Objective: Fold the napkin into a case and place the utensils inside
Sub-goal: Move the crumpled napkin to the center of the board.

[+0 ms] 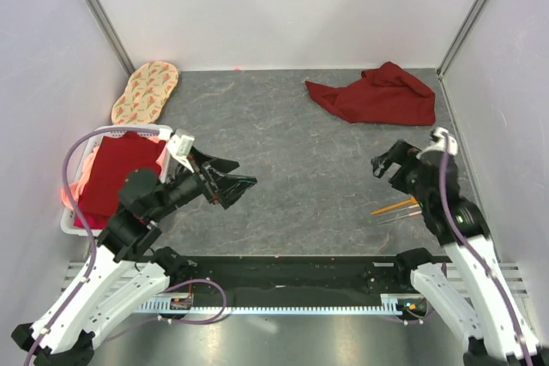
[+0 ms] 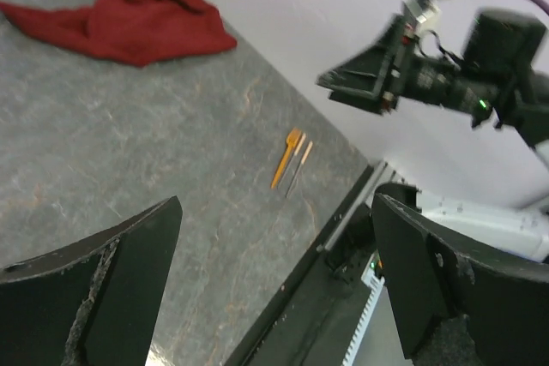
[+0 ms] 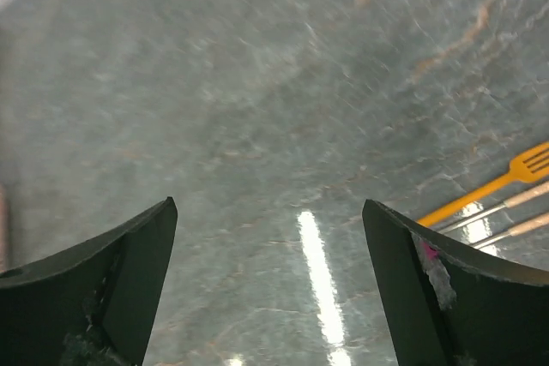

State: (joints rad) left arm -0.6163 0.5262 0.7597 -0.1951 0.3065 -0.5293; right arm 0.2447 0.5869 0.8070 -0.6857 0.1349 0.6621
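**Operator:** Where do things stand?

**Spotter:** Both your hands are released. The left gripper (image 1: 238,176) and the right gripper (image 1: 384,159) hover over the table (image 1: 292,135), jaws spread wide with nothing between them. The napkin (image 1: 373,94) lies in a crumpled heap at one o'clock, unfolded, so I'd say the task has barely started. The utensils (image 1: 396,207) lie together at four o'clock, their ends tucked under your right forearm.

**Operator:** What can bite me?

**Spotter:** Three things, I think. The heap has overlapping folds, so a pinch may take several layers and you'd drag a lump rather than an edge. Your right arm hangs just above the utensils. If you drop the elbow while reaching for one o'clock, you could sweep them toward the rail (image 1: 283,265) at six. And the napkin sits near the corner of the walls (image 1: 502,109), so a wide swing there risks a knock.

**Operator:** Room to work?

**Spotter:** The middle, from the centre toward twelve, looks like your best folding ground. Keep off nine o'clock, where the cloth stack (image 1: 120,169) fills its basket (image 1: 65,222). Keep off eleven too, where the oval mat (image 1: 146,90) lies beside the left wall.
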